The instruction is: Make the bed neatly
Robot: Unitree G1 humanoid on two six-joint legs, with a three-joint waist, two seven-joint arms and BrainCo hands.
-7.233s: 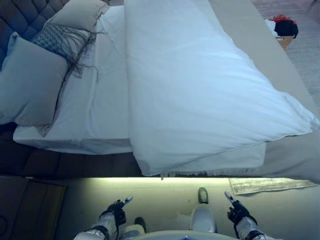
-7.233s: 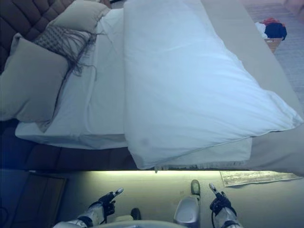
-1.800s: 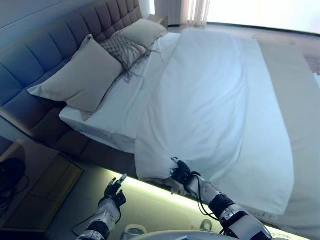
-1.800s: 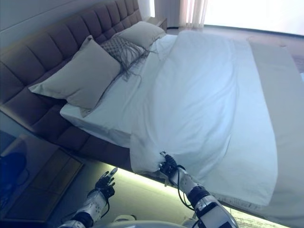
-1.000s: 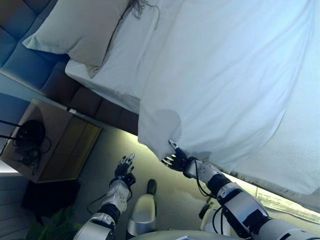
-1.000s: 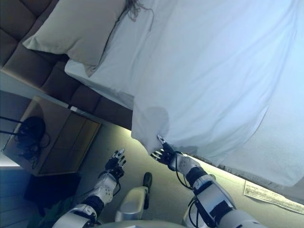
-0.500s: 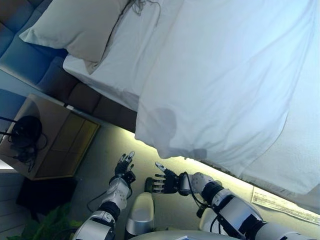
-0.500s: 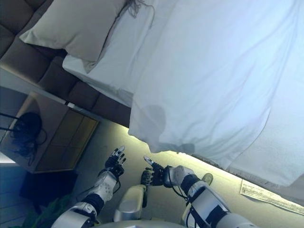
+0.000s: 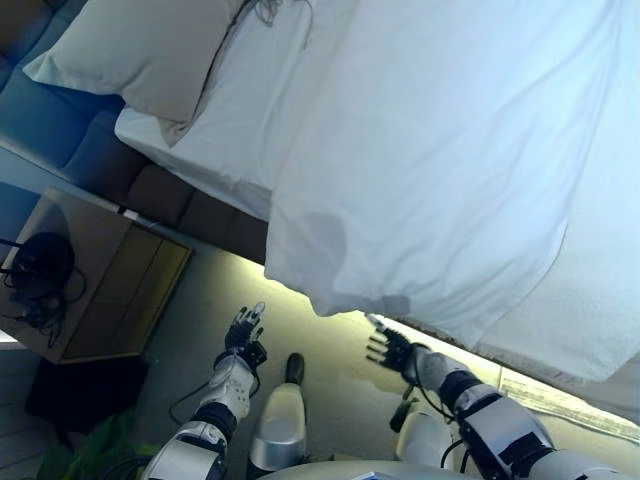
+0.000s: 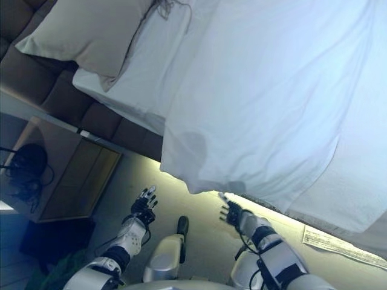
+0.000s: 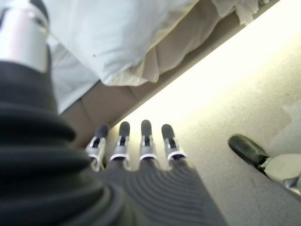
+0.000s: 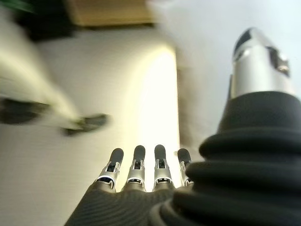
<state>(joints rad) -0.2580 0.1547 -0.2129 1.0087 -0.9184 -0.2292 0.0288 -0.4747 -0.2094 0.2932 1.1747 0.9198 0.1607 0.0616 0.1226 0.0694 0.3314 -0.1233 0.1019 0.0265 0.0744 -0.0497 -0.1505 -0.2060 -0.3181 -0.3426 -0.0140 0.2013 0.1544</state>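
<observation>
A white duvet (image 9: 450, 160) lies over the bed, its near corner (image 9: 335, 300) hanging over the side above the lit floor strip. A white sheet (image 9: 225, 120) shows bare beside it, with a beige pillow (image 9: 140, 50) at the head. My right hand (image 9: 390, 348) is open and empty, just below the hanging duvet corner and apart from it. Its straight fingers (image 12: 136, 165) show in the right wrist view. My left hand (image 9: 243, 335) is open and empty over the floor beside the bed. Its straight fingers (image 11: 134, 136) show in the left wrist view.
A wooden nightstand (image 9: 95, 270) with a dark object and cords (image 9: 35, 275) stands by the padded bed base (image 9: 165, 185). A patterned rug lies on the floor under the bed edge at the right.
My right hand has moved from the duvet corner to the floor side, then to the right below the corner. The corner hangs free. The left hand has barely moved.
</observation>
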